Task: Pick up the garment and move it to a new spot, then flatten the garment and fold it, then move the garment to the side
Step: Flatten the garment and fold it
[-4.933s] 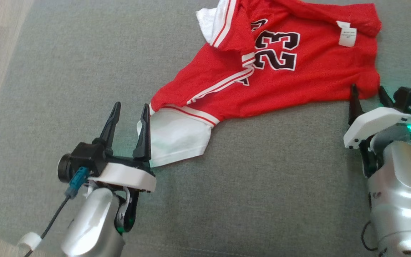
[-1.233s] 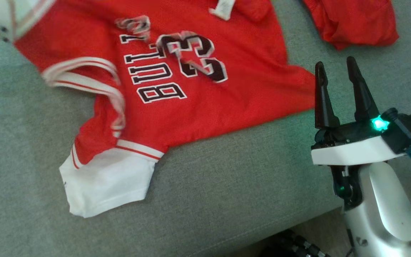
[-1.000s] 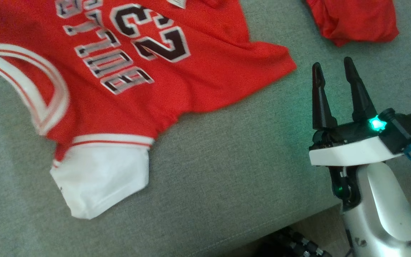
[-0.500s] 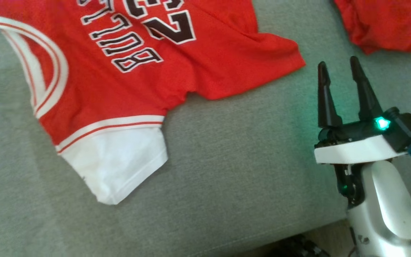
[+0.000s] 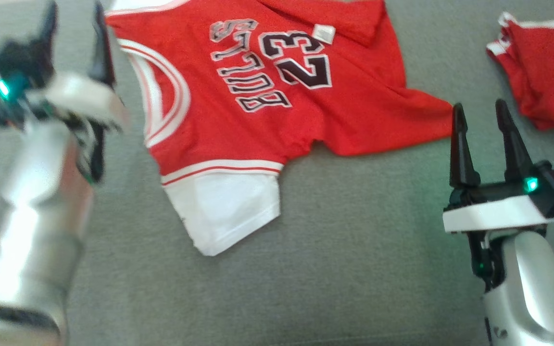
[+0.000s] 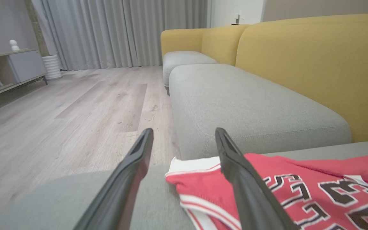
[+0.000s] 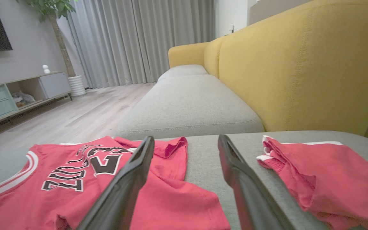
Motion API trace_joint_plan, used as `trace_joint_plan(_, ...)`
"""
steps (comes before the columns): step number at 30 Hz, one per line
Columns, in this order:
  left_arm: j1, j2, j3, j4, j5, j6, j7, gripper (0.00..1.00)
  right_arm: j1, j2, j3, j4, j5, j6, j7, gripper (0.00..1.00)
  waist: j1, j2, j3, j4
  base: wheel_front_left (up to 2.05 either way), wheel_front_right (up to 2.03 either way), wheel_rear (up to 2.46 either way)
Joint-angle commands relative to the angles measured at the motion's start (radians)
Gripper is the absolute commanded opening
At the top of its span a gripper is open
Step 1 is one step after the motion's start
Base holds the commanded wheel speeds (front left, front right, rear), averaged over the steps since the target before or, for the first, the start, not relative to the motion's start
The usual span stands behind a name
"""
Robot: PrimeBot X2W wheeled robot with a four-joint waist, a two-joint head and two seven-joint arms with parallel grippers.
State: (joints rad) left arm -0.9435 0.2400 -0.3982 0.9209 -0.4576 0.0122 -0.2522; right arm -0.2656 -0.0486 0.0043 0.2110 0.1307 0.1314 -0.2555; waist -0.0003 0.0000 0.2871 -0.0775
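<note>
though beside jersey (image 5: 238, 134), l jaws & r jaws gape wide, empty.

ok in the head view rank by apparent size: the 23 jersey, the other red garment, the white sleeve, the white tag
1. 23 jersey, largest by far
2. other red garment and white sleeve: look alike, and the garment runs off the picture's edge, so unranked
3. white tag, smallest
</note>
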Motion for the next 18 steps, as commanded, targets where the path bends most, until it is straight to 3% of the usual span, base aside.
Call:
trace_joint_plan(1,0.039,0.028,0.034,-0.069,0.003,0.017,-0.009,1.00,0.009,-0.002,0.015,-0.024,-0.008,-0.001,-0.006,1.00,0.0003,0.0000,-0.061,0.062,0.00,0.00,0.00)
trace_joint_plan(11,0.510,-0.065,0.110,-0.492,-0.001,0.080,-0.009,1.00,0.068,-0.002,-0.009,-0.005,-0.001,-0.001,-0.006,1.00,0.0003,0.0000,-0.120,0.133,0.00,0.00,0.00)
trace_joint_plan(18,0.578,-0.074,0.080,-0.559,0.016,0.072,-0.001,1.00,0.066,-0.002,0.006,-0.002,0.002,-0.001,-0.006,1.00,0.0003,0.0000,-0.110,0.133,0.00,0.00,0.00)
